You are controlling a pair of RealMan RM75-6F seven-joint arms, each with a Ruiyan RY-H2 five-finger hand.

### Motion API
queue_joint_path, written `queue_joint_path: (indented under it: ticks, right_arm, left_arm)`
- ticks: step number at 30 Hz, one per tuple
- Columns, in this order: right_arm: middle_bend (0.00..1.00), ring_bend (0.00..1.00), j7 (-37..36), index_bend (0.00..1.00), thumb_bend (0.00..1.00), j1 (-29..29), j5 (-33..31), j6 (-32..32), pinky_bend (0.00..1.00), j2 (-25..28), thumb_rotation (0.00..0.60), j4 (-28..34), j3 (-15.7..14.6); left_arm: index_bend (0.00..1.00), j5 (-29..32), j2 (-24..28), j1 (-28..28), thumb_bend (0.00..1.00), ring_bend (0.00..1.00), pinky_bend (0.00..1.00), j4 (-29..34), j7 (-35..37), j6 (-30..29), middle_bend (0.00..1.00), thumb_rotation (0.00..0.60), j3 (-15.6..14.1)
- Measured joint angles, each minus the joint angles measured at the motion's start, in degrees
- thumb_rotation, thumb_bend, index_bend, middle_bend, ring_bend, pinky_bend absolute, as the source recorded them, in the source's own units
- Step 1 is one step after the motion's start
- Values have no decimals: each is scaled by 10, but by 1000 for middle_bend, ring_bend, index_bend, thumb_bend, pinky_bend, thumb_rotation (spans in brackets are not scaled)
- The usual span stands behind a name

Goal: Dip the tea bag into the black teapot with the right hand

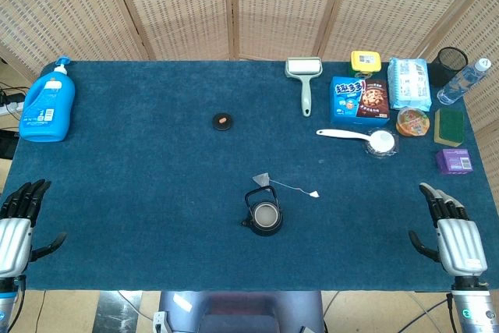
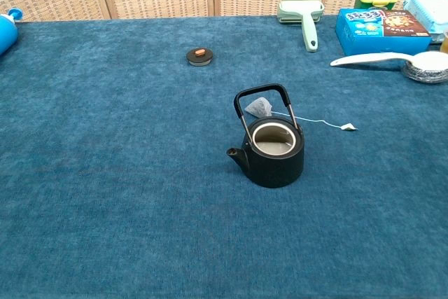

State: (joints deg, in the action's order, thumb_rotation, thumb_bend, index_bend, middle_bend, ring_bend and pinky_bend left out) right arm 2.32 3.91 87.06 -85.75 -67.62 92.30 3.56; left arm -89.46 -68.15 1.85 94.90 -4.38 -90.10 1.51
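The black teapot [image 1: 263,214] [image 2: 271,146] stands lidless near the table's front middle, handle upright, spout toward the left. Just behind it lies the tea bag [image 1: 262,180] [image 2: 258,108], its string running right to a small white tag [image 1: 313,193] [image 2: 348,127]. My right hand [image 1: 452,232] hovers open at the table's front right edge, far from both. At the front left edge my left hand [image 1: 19,228] hovers open and holds nothing. Neither hand shows in the chest view.
The teapot lid [image 1: 224,121] [image 2: 199,56] lies behind the pot to the left. A blue detergent bottle [image 1: 48,101] stands at far left. At back right are a lint roller [image 1: 305,79], cookie box [image 1: 359,99], white-handled scrubber [image 1: 360,138], wipes pack [image 1: 409,82] and purple box [image 1: 454,161].
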Motion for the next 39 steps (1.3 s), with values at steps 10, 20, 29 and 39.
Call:
queue_joint_path:
  ticks: [10,20,29,39]
  right_arm:
    - [139,160,-4,48,382,3,0,8,156,0,600,-5,-2]
    - [145,176,-19,50,382,19,5,17,178,17,600,0,9]
    - [346,459,-46,138,377,62,8,51,437,46,600,13,36]
    - [832,1000,-67,346,358,146,-15,167,1000,72,600,33,65]
  left_arm:
    - [0,-2,3,3,242,0,85,5,-7,0,61,600,2]
    - [0,-10,18,2,242,0,85,13,-8,-9,61,600,4]
    - [0,-14,31,7,242,0,85,21,-13,-11,61,600,10]
    - [0,-8,43,20,242,0,85,24,-19,4,61,600,18]
